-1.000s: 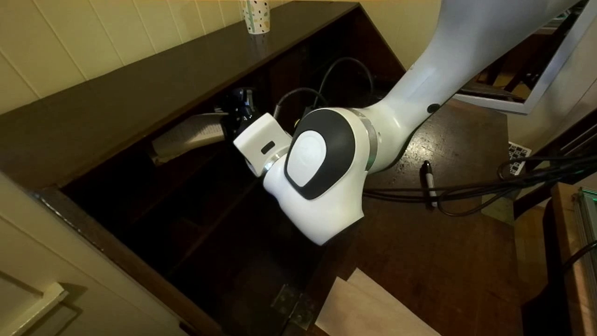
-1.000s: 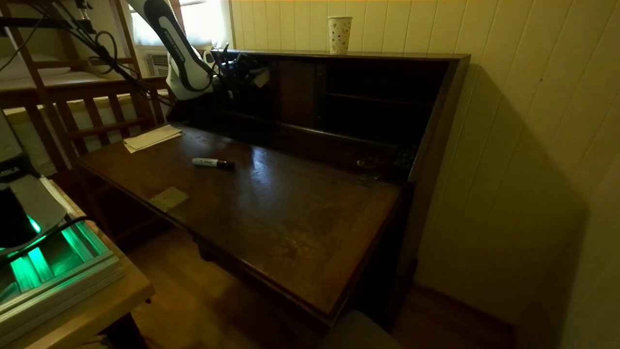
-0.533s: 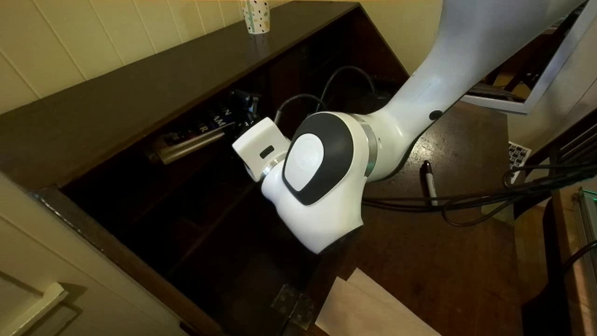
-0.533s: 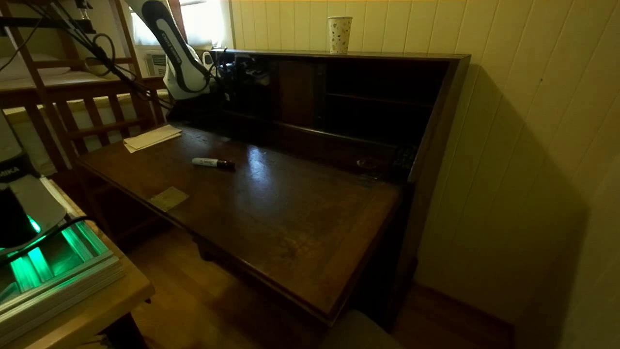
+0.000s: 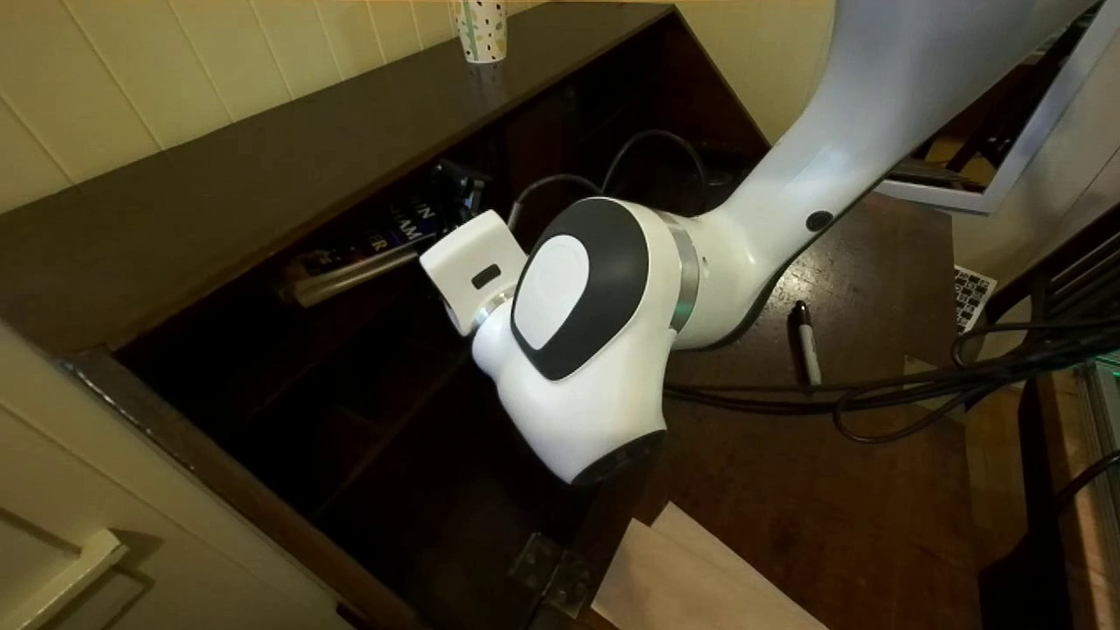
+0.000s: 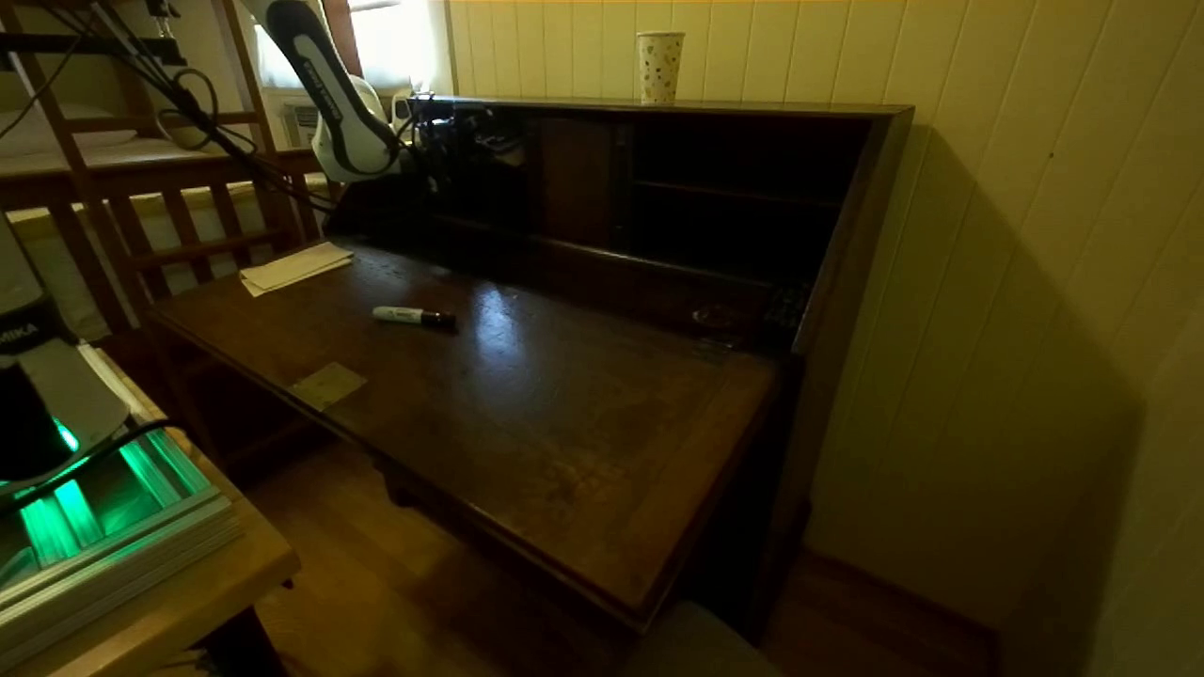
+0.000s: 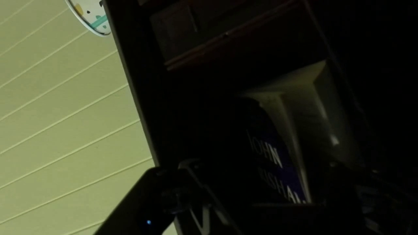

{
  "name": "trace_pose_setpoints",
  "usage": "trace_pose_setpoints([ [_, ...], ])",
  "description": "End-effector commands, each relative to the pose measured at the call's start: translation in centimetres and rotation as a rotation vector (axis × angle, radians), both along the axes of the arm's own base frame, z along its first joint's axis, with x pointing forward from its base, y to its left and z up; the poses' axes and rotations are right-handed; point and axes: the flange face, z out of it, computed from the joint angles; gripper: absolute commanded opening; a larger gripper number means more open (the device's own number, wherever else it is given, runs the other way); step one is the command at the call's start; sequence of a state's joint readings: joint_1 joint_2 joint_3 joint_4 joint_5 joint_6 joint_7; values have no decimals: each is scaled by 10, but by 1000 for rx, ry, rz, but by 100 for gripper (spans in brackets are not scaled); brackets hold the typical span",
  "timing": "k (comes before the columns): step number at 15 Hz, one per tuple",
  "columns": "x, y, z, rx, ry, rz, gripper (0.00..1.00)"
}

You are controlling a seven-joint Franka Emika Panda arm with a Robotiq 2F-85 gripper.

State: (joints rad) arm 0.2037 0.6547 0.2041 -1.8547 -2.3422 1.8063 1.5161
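Observation:
A book (image 7: 284, 168) with a dark blue cover and pale lettering, partly readable as "JOHN", leans inside the dark compartment of the desk. Its cover (image 5: 411, 219) and pale page edge (image 5: 359, 273) show in an exterior view, beneath the desk's top ledge. My gripper (image 7: 263, 163) is close to it; in the wrist view the jaws stand wide apart, with the book visible in the gap beyond them. Contact between fingers and cover is too dark to judge. Behind the book is a pale block-like shape (image 7: 303, 85). In an exterior view the gripper (image 6: 470, 132) is mostly lost in shadow.
A spotted paper cup (image 5: 483, 33) stands on the desk's top ledge (image 5: 262, 157), above the compartment. A marker (image 6: 412, 317) and folded paper (image 6: 296, 268) lie on the desktop. Black cables (image 5: 761, 398) hang across it. A wooden divider (image 6: 574, 179) splits the compartments.
The jaws have opened. The book, earlier with its pages facing out at the gripper, has tipped so its lettered cover shows. The arm has shifted slightly leftward in both exterior views.

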Motion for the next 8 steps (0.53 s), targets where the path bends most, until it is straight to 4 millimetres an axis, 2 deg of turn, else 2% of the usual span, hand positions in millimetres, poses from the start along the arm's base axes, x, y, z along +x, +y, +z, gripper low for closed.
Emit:
trace_pose_setpoints([
  [1, 0, 0, -4, 35, 46, -44, 89],
  [4, 0, 1, -2, 38, 39, -17, 89],
  [8, -3, 6, 6, 117, 81, -97, 89],
])
